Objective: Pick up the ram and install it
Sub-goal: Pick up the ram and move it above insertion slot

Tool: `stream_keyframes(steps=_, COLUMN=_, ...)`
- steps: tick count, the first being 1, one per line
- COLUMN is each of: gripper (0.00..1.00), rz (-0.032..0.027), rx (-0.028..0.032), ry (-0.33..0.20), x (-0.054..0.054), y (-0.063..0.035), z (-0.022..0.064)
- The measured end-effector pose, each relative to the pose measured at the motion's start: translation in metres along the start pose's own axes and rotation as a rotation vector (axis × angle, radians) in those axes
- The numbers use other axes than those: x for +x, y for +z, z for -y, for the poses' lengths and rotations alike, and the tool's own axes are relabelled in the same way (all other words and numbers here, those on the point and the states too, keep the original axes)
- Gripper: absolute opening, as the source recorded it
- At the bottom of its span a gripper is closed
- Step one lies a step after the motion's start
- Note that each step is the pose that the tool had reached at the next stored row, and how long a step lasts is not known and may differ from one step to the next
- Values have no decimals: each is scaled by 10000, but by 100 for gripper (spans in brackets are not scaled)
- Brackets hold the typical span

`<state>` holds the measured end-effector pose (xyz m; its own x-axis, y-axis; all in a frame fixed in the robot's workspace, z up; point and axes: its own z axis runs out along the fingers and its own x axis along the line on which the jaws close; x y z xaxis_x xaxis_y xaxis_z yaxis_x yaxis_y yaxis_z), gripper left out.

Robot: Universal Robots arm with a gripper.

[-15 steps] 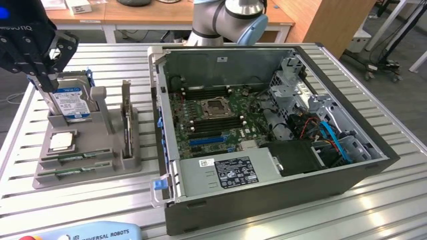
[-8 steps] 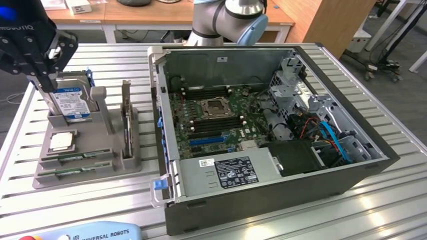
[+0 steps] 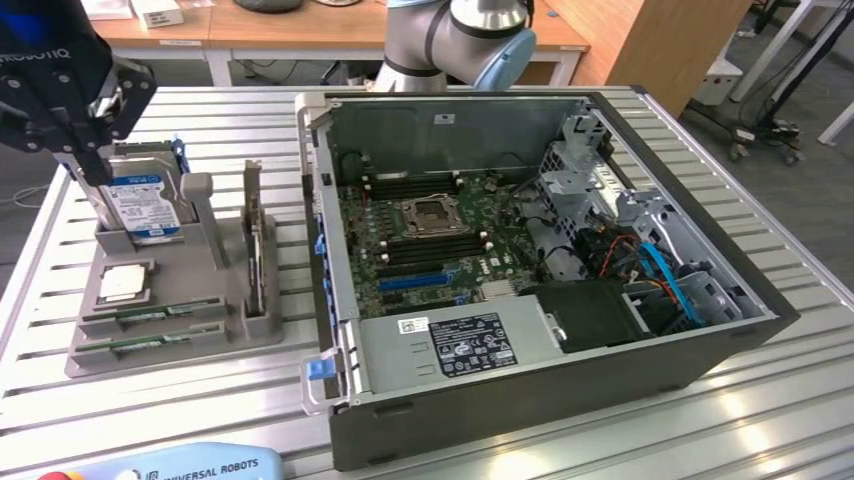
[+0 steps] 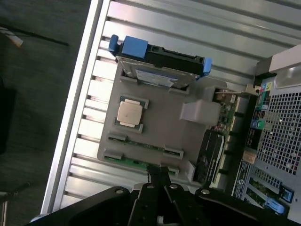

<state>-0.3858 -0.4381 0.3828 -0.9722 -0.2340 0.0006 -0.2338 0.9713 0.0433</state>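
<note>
**benchwatcher:** Hand is the closest thing to the wrist cam. Its black fingers are pinched together with nothing between them, and it hangs well above the grey tray on the slatted surface.

**ddr_dave:** ok, and where's the ram from there?

**benchwatcher:** Ram stands on its long edge in the tray's outermost slot, more or less straight below the fingertips, untouched. A second stick sits in the next slot just past it. Beyond that is the processor, and the hard drive is farthest from the hand. The open computer case is off beside the tray.

**ddr_dave:** how's it lined up tho?

**benchwatcher:** To me the ram's long axis runs roughly along the line the fingers close on, not across it. So I'd guess the pinch isn't squared to the thin edges, but it's hard to be sure from where I'm standing.
</note>
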Motion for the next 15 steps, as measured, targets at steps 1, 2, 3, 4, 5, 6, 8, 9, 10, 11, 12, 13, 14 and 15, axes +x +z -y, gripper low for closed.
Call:
stream_keyframes(steps=1, gripper=10, rz=-8, rx=0, ry=-180, x=0, y=0, z=0)
stream_keyframes(steps=2, gripper=10, rz=-16, rx=0, ry=-364, x=0, y=1, z=0)
stream_keyframes(steps=3, gripper=10, rz=-24, rx=1, ry=-545, x=0, y=1, z=0)
stream_keyframes(steps=4, gripper=10, rz=-32, rx=1, ry=-735, x=0, y=1, z=0)
stream_keyframes(steps=5, gripper=10, rz=-39, rx=0, ry=-914, x=0, y=2, z=0)
stream_keyframes(steps=6, gripper=10, rz=-48, rx=1, ry=-1094, x=0, y=2, z=0)
stream_keyframes(steps=8, gripper=10, rz=-63, rx=1, ry=-1454, x=0, y=3, z=0)
stream_keyframes(steps=9, gripper=10, rz=-71, rx=1, ry=-1633, x=0, y=3, z=0)
stream_keyframes(steps=10, gripper=10, rz=-79, rx=2, ry=-1829, x=0, y=4, z=0)
stream_keyframes(steps=11, gripper=10, rz=-87, rx=1, ry=-2009, x=0, y=5, z=0)
stream_keyframes(steps=12, gripper=10, rz=-95, rx=1, ry=-2189, x=0, y=5, z=0)
stream_keyframes(steps=13, gripper=10, rz=-102, rx=2, ry=-2369, x=0, y=5, z=0)
stream_keyframes(steps=14, gripper=10, rz=-111, rx=2, ry=-2548, x=0, y=5, z=0)
stream_keyframes(steps=15, gripper=10, rz=-118, rx=2, ry=-2728, x=0, y=6, z=0)
